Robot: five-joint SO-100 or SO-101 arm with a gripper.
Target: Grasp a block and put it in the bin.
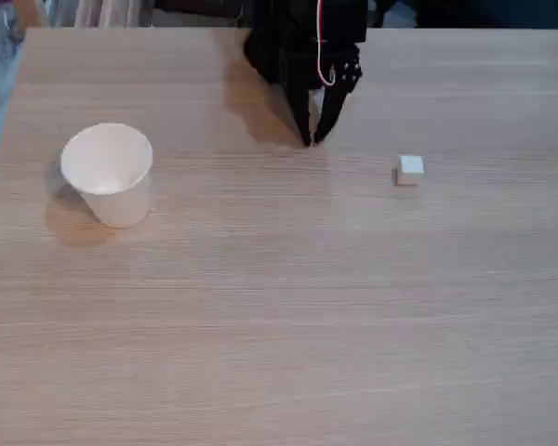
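Fixed view: block (410, 169) sits flat, right of gripper (310, 139) – cube, no long axis. Jaws nearly closed, holding nothing. Cup (108, 173) upright, far left.

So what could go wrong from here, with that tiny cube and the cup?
The block is tiny and sits right of the gripper, untouched; a slightly off approach could nudge it away instead of pinching it. The paper cup stands unsupported far to the left, so a low carry might tip it, or a release off its rim could drop the block onto the table.
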